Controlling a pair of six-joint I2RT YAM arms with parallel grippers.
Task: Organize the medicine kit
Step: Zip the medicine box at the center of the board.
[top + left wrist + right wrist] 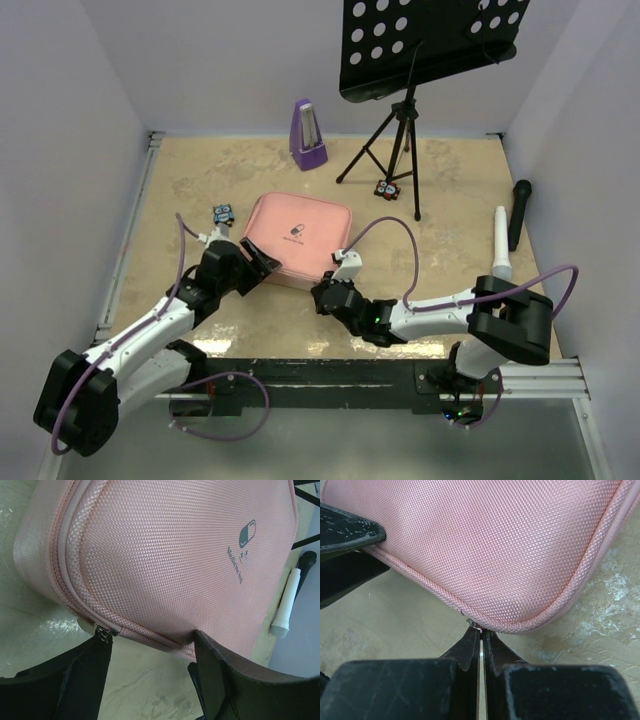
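Centre of the top view, flat on the tabletop (200, 170): pink medicine kit (300, 235), lid down, pill logo up. At its lower left edge, left jaws spread, one tip beside a metal zip slider (103, 633), the other touching the seam. At its lower right corner, right jaws pressed together, pinching a zip pull (474, 625). Above it in the frame, well apart: purple metronome (308, 135).

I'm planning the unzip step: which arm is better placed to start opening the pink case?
Right. The right gripper is shut on the small metal zipper pull at the medicine kit's near corner, ready to draw it along. The left gripper stands open at the kit's edge, gripping nothing.
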